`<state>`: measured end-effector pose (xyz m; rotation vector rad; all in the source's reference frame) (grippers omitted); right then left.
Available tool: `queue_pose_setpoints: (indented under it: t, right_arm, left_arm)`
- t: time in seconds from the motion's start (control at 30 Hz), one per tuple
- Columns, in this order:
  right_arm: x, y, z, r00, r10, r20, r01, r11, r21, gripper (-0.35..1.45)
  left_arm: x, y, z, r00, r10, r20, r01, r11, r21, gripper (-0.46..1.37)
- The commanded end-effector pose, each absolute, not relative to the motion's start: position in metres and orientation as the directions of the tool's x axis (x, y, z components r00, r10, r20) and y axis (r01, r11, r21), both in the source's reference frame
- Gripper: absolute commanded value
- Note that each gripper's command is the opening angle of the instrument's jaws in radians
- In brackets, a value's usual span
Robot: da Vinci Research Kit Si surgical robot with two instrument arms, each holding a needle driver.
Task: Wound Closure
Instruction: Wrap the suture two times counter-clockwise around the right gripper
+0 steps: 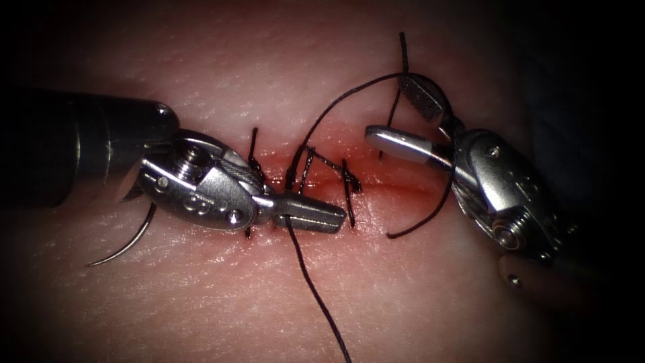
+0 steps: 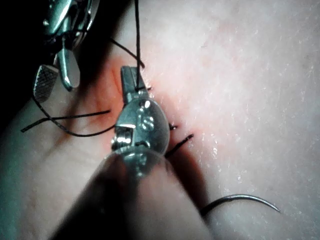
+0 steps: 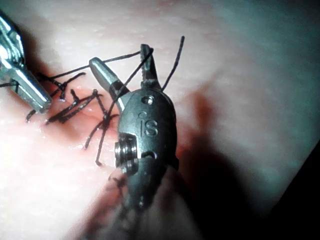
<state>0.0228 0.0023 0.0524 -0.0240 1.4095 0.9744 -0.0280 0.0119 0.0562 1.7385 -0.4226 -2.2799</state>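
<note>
The tissue [image 1: 416, 282] has a reddened cut [image 1: 390, 191] running across the middle, with several dark stitches [image 1: 346, 185] over it. My left tool [image 1: 309, 214] lies over the cut, jaws shut on the thread [image 1: 316, 296], which trails toward the near edge. Its jaws [image 2: 132, 80] also pinch the thread in the left wrist view. My right tool [image 1: 388, 107] is over the right part of the cut, jaws open, with a thread loop [image 1: 336, 104] running between them; it [image 3: 119, 55] holds nothing. The curved needle [image 1: 127, 245] lies free on the tissue at the left, not in it.
A loose thread end [image 1: 420, 222] curls on the tissue below the right tool. Red fluid [image 1: 396, 195] stains the cut's right part. The needle [image 2: 245, 200] rests on the tissue beside the left shaft. The left tool's tip [image 3: 30, 92] lies near the stitches [image 3: 75, 107].
</note>
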Motion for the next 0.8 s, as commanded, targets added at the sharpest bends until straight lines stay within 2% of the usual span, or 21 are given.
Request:
queue_pose_setpoints:
  t: [0.03,0.37,0.63,0.8]
  right_arm:
    - [0.0227,0.0023,0.0523,-0.142,0.550,-0.823,-0.569,0.635,0.522,1.33]
    - [0.0229,0.0017,0.0516,-0.146,0.552,-0.821,-0.510,0.669,0.541,1.34]
    - [0.0241,0.0012,0.0504,-0.144,0.554,-0.820,-0.404,0.724,0.559,1.10]
    - [0.0247,0.0016,0.0505,-0.141,0.546,-0.826,-0.368,0.745,0.556,1.10]
  left_arm:
    - [-0.0279,0.0120,0.0562,-0.260,-0.362,-0.895,0.019,-0.929,0.370,-0.35]
    - [-0.0279,0.0121,0.0562,-0.262,-0.339,-0.904,0.013,-0.937,0.348,-0.35]
    - [-0.0285,0.0122,0.0564,-0.229,-0.287,-0.930,0.011,-0.956,0.293,-0.35]
    - [-0.0290,0.0120,0.0563,-0.191,-0.286,-0.939,0.020,-0.958,0.287,-0.35]
